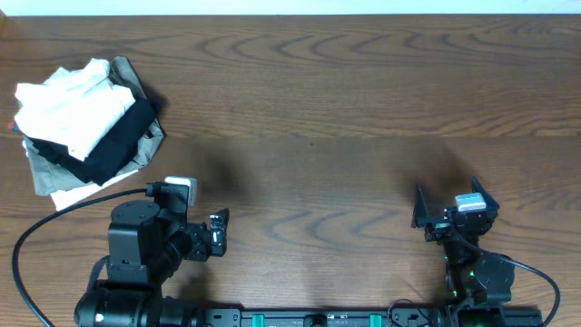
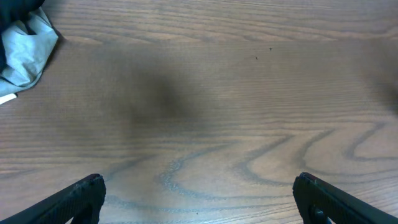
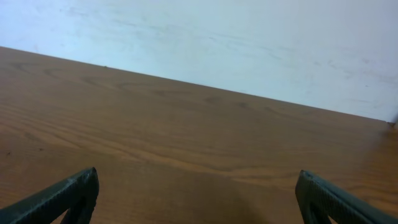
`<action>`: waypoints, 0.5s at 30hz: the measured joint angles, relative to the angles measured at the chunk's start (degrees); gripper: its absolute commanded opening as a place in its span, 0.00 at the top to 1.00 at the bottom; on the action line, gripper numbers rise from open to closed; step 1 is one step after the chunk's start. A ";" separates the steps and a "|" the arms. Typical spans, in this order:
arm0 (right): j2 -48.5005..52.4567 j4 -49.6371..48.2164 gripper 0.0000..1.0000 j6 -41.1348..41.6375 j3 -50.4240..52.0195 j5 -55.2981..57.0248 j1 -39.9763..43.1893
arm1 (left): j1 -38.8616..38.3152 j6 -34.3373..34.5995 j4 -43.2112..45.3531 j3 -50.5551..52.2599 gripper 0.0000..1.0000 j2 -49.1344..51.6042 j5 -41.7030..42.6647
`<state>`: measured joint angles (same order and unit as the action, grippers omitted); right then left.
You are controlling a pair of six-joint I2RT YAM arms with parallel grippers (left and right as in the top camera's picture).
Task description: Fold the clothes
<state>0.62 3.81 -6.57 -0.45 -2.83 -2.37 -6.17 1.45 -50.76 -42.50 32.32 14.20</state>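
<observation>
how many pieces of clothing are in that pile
3 visible, stacked at the table's far left: white garment on top, black garment under it, khaki-grey garment lowest; more may be hidden.

The crumpled plain white cloth garment (image 1: 68, 109) hides most of the black garment (image 1: 113, 145) and khaki-grey garment (image 1: 44, 173) beneath it. The left wrist view's edge crops a pale cloth corner (image 2: 25, 53). Wrist views show only the fingertips of the left gripper (image 2: 199, 180) and right gripper (image 3: 198, 173).

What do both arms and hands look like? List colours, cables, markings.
Both arms are black. The left arm looks bulky with rounded joints; the right arm slimmer, with green lights. Each has a white wrist block and black cable. Left hand and right hand: dark tapered fingers. No markings legible.
</observation>
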 measured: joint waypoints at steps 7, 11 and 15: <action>0.00 0.00 0.01 0.00 0.00 -0.02 0.00 | 0.00 0.00 0.00 0.00 0.02 0.00 0.00; 0.00 0.00 0.01 0.00 0.00 -0.02 0.00 | 0.00 0.00 0.00 0.00 0.02 -0.22 0.00; 0.00 0.00 0.01 0.00 0.00 -0.02 0.00 | 0.00 -0.24 -0.09 0.00 0.02 -3.10 -0.59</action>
<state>0.62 3.81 -6.57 -0.45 -2.85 -2.37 -6.17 1.21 -50.85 -42.50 29.21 13.61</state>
